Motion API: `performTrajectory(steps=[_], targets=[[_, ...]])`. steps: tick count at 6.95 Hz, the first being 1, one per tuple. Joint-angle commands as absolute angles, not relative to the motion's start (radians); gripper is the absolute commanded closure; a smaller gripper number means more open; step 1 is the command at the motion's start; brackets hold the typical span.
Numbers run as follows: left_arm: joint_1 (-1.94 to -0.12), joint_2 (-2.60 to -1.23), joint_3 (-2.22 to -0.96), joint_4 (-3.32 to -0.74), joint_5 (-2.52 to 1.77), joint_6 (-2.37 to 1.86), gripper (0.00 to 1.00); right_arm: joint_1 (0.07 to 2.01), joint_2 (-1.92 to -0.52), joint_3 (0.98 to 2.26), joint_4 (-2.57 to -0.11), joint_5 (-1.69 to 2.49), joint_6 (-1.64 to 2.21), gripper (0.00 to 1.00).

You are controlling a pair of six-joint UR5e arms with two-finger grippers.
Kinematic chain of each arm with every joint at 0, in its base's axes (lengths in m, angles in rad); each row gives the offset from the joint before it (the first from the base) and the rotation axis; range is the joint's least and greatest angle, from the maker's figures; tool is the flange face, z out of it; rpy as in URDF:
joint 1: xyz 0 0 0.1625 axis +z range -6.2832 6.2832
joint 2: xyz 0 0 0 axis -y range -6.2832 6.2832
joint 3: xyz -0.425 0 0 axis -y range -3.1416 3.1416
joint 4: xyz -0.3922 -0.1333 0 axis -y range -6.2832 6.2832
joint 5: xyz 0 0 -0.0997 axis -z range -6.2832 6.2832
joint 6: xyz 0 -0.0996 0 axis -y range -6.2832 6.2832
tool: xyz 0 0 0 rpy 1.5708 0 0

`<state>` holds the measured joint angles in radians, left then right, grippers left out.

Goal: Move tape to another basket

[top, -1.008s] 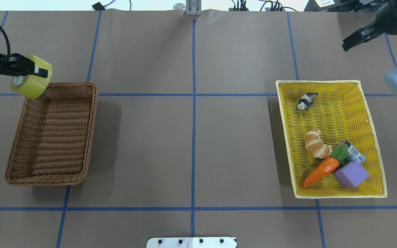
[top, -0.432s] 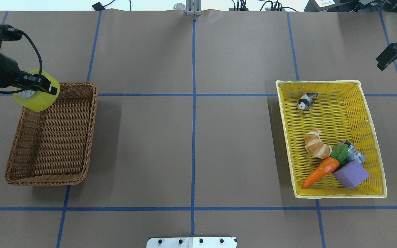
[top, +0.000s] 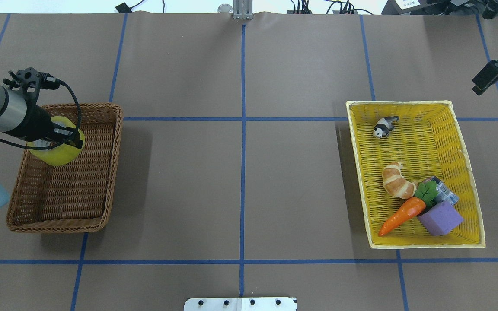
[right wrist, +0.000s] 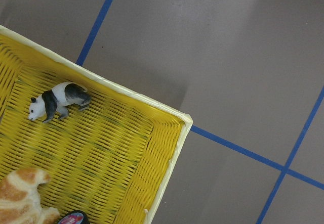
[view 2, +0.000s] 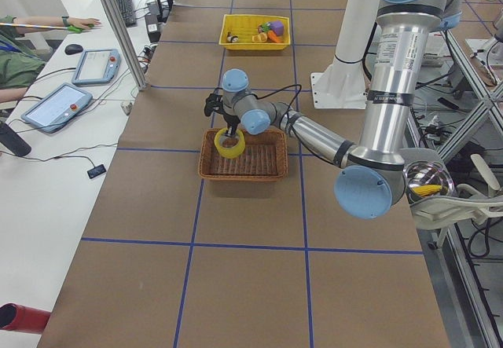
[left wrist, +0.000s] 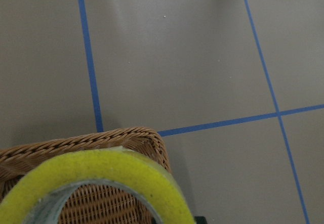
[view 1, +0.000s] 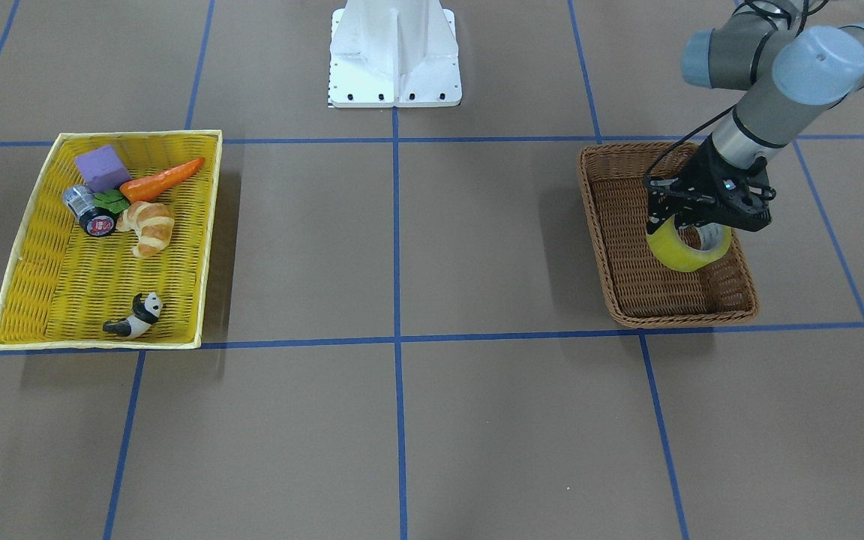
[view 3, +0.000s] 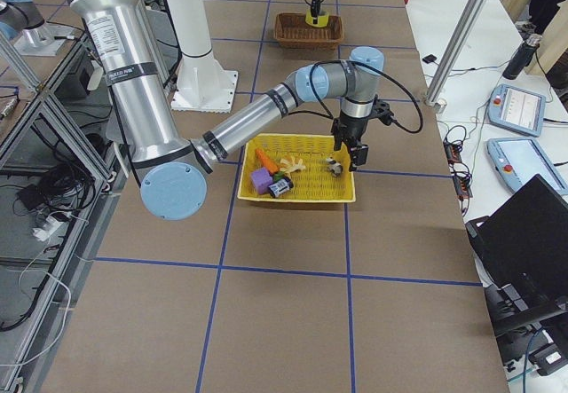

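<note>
Left gripper (view 1: 704,223) is clamped on the tape (view 1: 673,253), and exactly where it bites is lost behind the black housing! The roll's tilted over the brown basket (view 1: 683,316), toward the end away from the robot. Touching the weave or hanging clear? Can't tell from here. The left wrist camera catches only the roll's top arc, cut off at the bottom edge. Right gripper (top: 489,77) sits up beyond the yellow tray (top: 404,103), a dark sliver at the frame's edge; it's wide open.
</note>
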<state>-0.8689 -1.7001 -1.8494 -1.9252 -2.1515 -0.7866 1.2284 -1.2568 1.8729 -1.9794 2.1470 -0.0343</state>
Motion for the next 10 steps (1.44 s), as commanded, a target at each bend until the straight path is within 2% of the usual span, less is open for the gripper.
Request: performTrajectory(steps=[1,3,5,7,8,9,10], targets=[[-0.848,-1.698,-1.853,-1.884,-2.102,-0.785,0.02,1.227,-1.252,1.864,-1.968,2.155,-0.034,0.0],[-0.851,-1.674,-1.858,-1.884,-2.063,-0.787,0.02,1.29,-1.278,1.809,-1.913,2.154,-0.075,0.0],[-0.917,-1.603,-1.861,-1.888,-2.08,-0.694,0.02,1.359,-1.389,1.786,-1.803,2.158,-0.198,0.0],[-1.174,-1.519,-1.835,-1.875,-2.252,-0.374,0.02,1.437,-1.455,1.751,-1.801,2.244,-0.198,0.0],[-1.297,-1.49,-1.778,-1.873,-2.259,-0.298,0.02,1.457,-1.507,1.747,-1.798,2.288,-0.201,0.0],[-1.421,-1.483,-1.714,-1.84,-2.264,-0.12,0.02,1.457,-1.526,1.746,-1.796,2.283,-0.195,0.0],[-1.501,-1.524,-1.689,-1.703,-2.263,0.064,0.02,1.457,-1.525,1.738,-1.796,2.278,-0.195,0.0]])
